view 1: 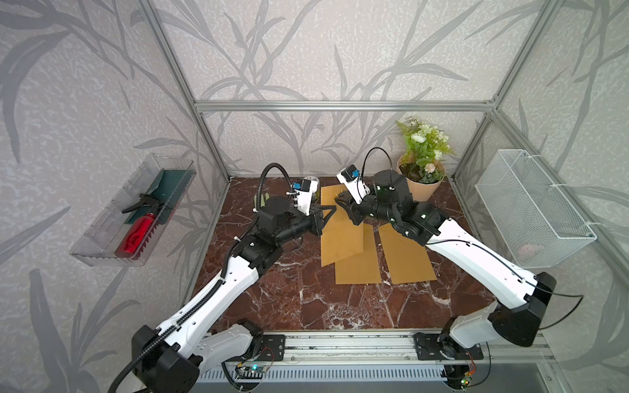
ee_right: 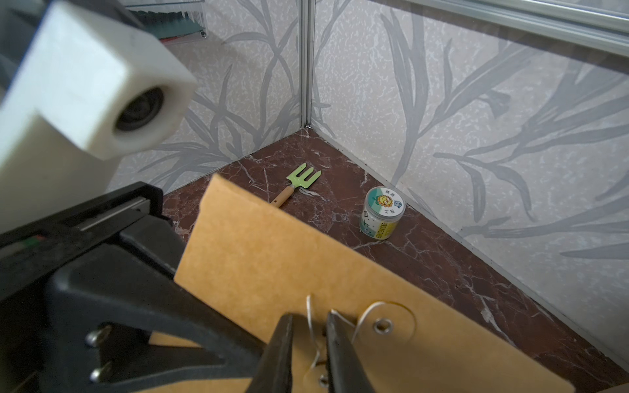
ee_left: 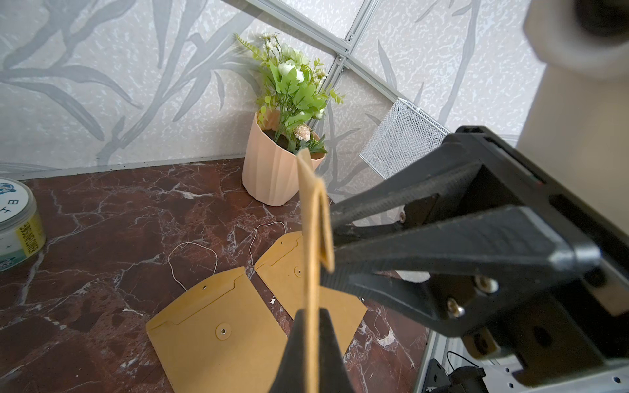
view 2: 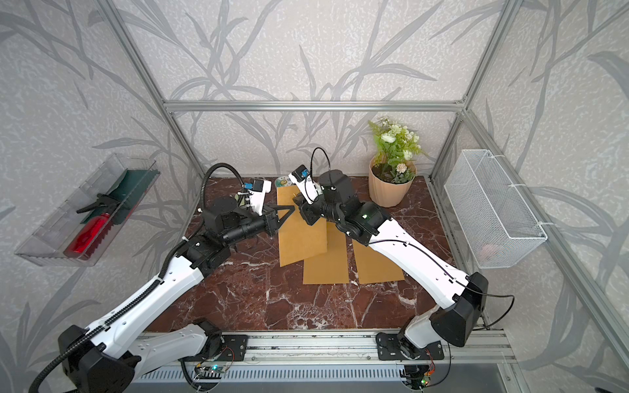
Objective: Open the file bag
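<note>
A kraft file bag is lifted at its far end and stands on edge in the left wrist view. My left gripper is shut on the bag's edge. In the right wrist view the bag shows its flap side, with a white string looping from a round washer. My right gripper sits at that string, its jaws a narrow gap apart, with the string hanging loose between them.
Two more file bags lie flat under and beside the lifted one. A flower pot stands back right. A small tin and a green garden fork lie by the back wall. A wire basket and a clear tray hang on the side walls.
</note>
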Tool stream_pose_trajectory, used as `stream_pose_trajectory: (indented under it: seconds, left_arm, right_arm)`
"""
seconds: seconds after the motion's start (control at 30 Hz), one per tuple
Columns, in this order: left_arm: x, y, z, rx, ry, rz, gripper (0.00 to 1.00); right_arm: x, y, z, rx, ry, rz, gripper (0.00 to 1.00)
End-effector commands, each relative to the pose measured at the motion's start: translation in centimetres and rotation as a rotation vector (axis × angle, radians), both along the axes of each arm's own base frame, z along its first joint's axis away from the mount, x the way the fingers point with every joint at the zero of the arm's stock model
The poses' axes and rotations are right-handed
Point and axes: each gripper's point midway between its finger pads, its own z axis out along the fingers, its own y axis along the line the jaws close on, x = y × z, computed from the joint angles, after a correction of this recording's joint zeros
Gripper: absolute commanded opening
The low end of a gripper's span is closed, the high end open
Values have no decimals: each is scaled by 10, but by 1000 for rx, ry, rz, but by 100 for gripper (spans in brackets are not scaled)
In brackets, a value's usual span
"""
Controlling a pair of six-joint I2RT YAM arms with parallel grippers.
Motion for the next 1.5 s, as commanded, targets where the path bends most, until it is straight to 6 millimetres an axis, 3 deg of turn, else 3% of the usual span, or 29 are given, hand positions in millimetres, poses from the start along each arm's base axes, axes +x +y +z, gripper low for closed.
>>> stream_pose_trajectory:
  seconds: [0.0,0.73,1.47]
  left_arm:
    - [-20,-4,39,-61,-108,-69,0]
    - [-12,6,45,-77,-135,15,0]
    - [-13,16,53,-117,-170,62,0]
  right_arm:
    - [-2,7,1,1,4,20,17]
    - [-11,8,2,37,21,44,6]
    - [-20,-1,-21,50,63,32,1]
